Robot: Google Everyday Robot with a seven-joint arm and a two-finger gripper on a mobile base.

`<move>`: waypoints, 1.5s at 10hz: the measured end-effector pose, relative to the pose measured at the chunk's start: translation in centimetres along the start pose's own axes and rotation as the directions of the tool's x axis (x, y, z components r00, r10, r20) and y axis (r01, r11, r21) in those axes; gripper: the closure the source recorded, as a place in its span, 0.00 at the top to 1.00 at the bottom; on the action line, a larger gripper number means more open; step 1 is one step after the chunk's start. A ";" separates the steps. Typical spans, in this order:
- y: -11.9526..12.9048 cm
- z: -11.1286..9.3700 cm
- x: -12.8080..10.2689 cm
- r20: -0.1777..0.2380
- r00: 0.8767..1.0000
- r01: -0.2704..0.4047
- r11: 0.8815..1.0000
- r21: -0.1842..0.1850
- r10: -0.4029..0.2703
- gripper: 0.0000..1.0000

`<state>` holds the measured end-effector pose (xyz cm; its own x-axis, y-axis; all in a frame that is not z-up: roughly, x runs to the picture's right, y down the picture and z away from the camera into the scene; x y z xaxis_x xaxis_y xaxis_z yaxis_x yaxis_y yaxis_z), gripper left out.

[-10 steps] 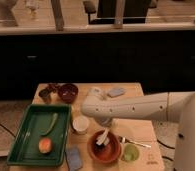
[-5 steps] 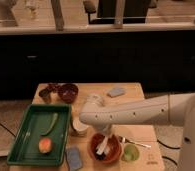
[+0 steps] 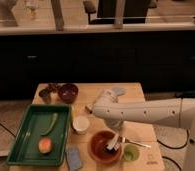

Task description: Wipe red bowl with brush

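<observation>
The red bowl (image 3: 102,148) is wide, shallow and terracotta-coloured, and sits near the front edge of the wooden table (image 3: 98,97). My gripper (image 3: 115,135) reaches down from the white arm (image 3: 151,114) over the bowl's right side. It is shut on the brush (image 3: 112,145), whose pale handle points up and whose dark head rests inside the bowl near its right wall.
A small white cup (image 3: 81,124) stands left of the bowl. A maroon bowl (image 3: 68,92) is at the back left. A green tray (image 3: 21,145) holds an orange item (image 3: 45,145). A thin pale utensil (image 3: 135,144) and a green cup (image 3: 131,153) lie to the right, and a blue object (image 3: 74,158) to the left.
The arm's elbow has swung back to the right, and the brush has moved from the left-middle of the bowl to its right side.
</observation>
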<state>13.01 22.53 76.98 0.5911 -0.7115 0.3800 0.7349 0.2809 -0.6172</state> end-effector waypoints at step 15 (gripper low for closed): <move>0.7 -0.7 -1.8 0.004 0.998 0.067 0.998 0.014 -0.067 0.00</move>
<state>12.26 23.53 75.39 0.5414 -0.7264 0.4233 0.7776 0.2411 -0.5807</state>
